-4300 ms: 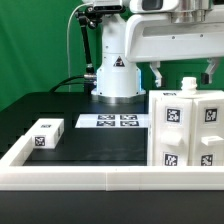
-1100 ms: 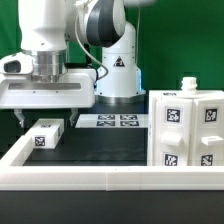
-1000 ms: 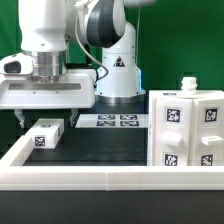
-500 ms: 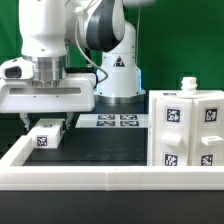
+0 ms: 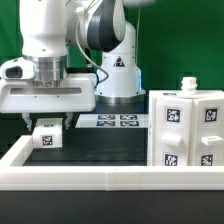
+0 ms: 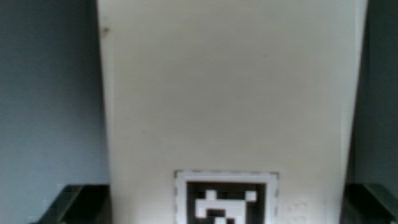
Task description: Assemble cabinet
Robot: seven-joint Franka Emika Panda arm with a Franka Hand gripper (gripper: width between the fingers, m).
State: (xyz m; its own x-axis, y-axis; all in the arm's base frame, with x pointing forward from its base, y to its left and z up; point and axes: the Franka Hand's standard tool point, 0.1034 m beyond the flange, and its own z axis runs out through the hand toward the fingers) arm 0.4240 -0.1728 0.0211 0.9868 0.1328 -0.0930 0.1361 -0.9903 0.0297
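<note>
A small white drawer-like block (image 5: 46,137) with a marker tag lies on the black table at the exterior view's left. My gripper (image 5: 47,124) is low over it, with one finger on each side of the block. The jaws are closed on the block's sides. In the wrist view the block (image 6: 222,90) fills the frame, with its tag near my gripper (image 6: 222,205) and a dark fingertip (image 6: 75,203) at its side. The white cabinet body (image 5: 187,130), bearing several tags, stands at the exterior view's right.
The marker board (image 5: 118,121) lies flat at the back centre, in front of the robot base (image 5: 118,75). A long white table rim (image 5: 100,178) runs along the front and turns up the left side, close to the block.
The arm swung from above the cabinet body to the left side. In the last second it came down until the fingers straddle the small block.
</note>
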